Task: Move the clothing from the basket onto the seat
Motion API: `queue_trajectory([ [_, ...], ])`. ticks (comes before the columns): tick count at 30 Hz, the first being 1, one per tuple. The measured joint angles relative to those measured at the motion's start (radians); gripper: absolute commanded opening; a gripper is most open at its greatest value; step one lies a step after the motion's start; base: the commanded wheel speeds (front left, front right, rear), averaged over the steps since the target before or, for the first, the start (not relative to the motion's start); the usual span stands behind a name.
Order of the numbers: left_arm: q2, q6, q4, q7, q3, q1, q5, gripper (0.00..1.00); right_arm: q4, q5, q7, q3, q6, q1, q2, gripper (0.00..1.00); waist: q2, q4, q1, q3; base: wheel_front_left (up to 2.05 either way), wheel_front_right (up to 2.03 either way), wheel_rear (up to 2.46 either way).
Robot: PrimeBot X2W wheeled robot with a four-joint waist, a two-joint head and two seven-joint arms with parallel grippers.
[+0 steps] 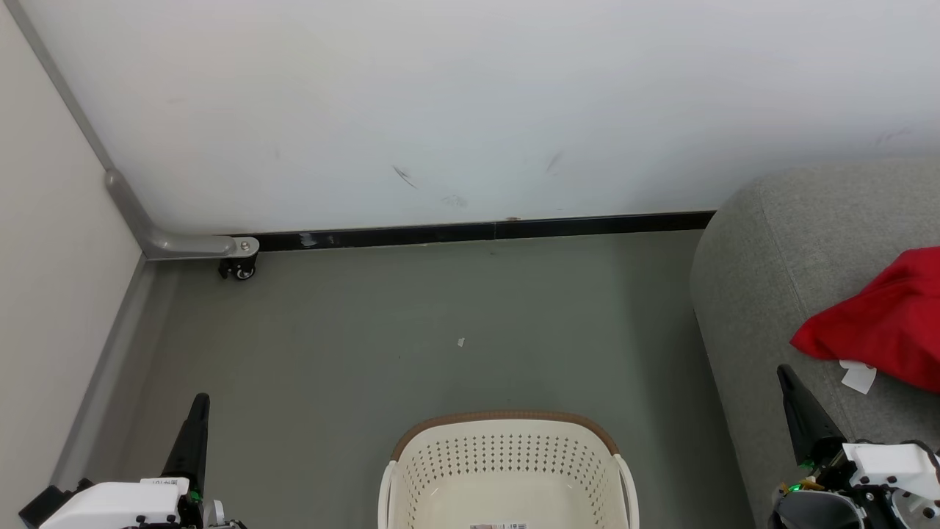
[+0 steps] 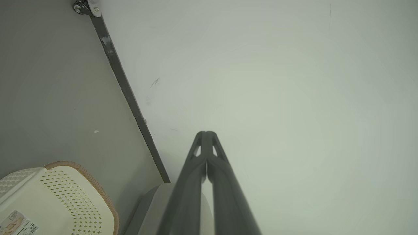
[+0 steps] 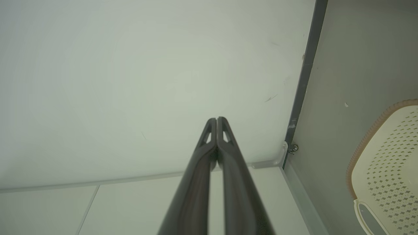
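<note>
On the seat (image 1: 771, 242), the clothing (image 1: 888, 323) lies near the empty, pinched-together right claw (image 1: 784, 375).

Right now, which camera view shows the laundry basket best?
The head view: the basket sits bottom centre, showing its brown rim, perforated far wall and both sides; its near end is cut off. The left wrist view catches one corner at lower left, the right wrist view a slice at its right edge.

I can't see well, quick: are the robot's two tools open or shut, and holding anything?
Left tool: closed, holding nothing.
Right tool: closed, holding nothing.
</note>
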State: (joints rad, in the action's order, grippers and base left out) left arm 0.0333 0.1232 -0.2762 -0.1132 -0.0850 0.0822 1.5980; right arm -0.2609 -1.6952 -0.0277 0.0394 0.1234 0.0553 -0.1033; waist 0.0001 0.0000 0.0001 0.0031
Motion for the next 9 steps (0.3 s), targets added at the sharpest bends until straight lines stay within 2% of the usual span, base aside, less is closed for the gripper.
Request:
queue_trajectory([
  [9, 0.000, 0.000, 0.000, 0.000, 0.000, 0.000, 0.000, 0.00, 0.000, 0.000, 0.000, 0.002, 0.000, 0.000, 0.001, 0.00, 0.0000, 0.000, 0.0000, 0.000, 0.00, 0.00, 0.00],
])
